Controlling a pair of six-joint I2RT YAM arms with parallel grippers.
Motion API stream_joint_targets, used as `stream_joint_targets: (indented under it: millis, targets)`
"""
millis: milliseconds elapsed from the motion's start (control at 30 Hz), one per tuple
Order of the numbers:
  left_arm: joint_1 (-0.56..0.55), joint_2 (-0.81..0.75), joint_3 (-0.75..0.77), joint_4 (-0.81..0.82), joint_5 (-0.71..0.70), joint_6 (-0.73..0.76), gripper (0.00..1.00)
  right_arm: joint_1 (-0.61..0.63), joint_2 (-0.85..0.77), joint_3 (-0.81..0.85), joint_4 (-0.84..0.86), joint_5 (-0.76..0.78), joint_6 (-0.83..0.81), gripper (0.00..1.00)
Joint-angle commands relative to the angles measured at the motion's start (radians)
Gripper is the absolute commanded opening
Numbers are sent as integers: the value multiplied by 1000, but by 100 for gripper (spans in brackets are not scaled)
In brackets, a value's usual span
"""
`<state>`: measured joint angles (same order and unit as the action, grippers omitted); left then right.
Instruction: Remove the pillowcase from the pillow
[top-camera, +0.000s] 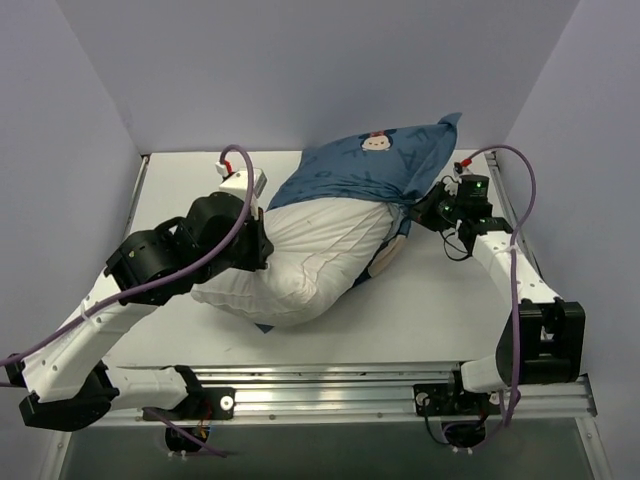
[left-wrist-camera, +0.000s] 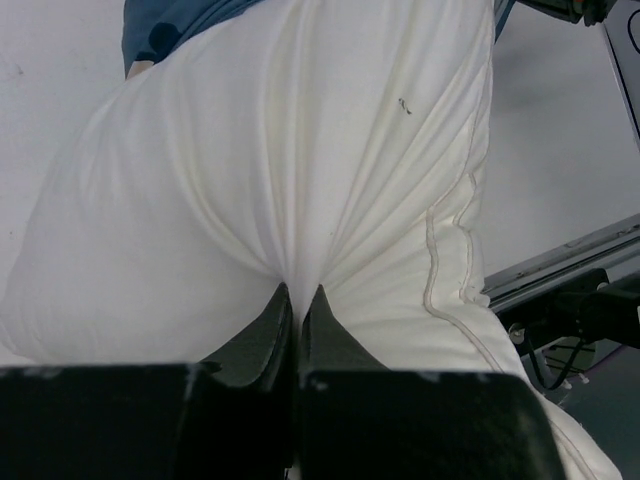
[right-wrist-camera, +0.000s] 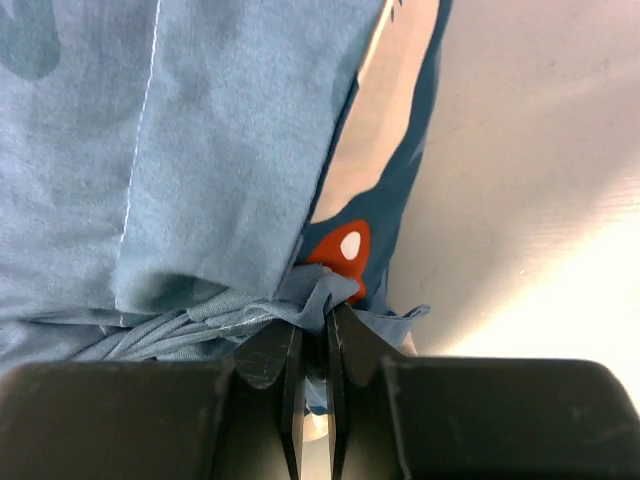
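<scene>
The white pillow (top-camera: 300, 260) lies in the middle of the table, its near two thirds bare. The dark-blue printed pillowcase (top-camera: 370, 165) still covers its far end and is bunched toward the right. My left gripper (top-camera: 262, 240) is shut on a pinch of the pillow (left-wrist-camera: 300, 180), whose white fabric puckers between the fingers (left-wrist-camera: 297, 300). My right gripper (top-camera: 420, 205) is shut on a gathered fold of the pillowcase (right-wrist-camera: 180, 150) at its right edge, next to a red bow print (right-wrist-camera: 340, 250).
White walls stand close at the back and both sides. The table's right part (top-camera: 440, 300) is bare white surface. An aluminium rail (top-camera: 330, 385) runs along the near edge, and it also shows in the left wrist view (left-wrist-camera: 570, 265).
</scene>
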<state>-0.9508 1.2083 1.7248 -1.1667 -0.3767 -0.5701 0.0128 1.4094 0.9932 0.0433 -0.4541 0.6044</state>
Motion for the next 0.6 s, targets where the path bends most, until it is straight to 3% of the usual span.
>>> stream_joint_targets:
  millis: [0, 67, 200, 300, 333, 400, 467, 500, 567]
  targets:
    - [26, -177, 72, -305, -82, 44, 2, -142, 14, 45, 6, 359, -23, 0]
    - [26, -187, -40, -193, -19, 53, 2, -91, -21, 19, 10, 287, -41, 0]
    - [23, -165, -266, 60, 268, 43, 2, 65, -134, -62, -96, 298, -86, 0]
    - [-26, -148, -414, 208, 343, -22, 4, 176, -300, -163, -182, 325, -63, 0]
    - [-67, -148, -445, 251, 340, -65, 15, 202, -338, -185, -213, 336, -58, 2]
    - [-94, -153, -510, 285, 344, -99, 55, 245, -442, -211, -326, 368, -52, 16]
    - [-114, -156, -522, 311, 351, -126, 68, 259, -503, -200, -399, 368, -69, 28]
    - [-114, -154, -509, 314, 349, -129, 84, 263, -544, -167, -472, 373, -80, 40]
    - [-111, -151, -475, 312, 326, -123, 100, 265, -561, -111, -537, 373, -121, 53]
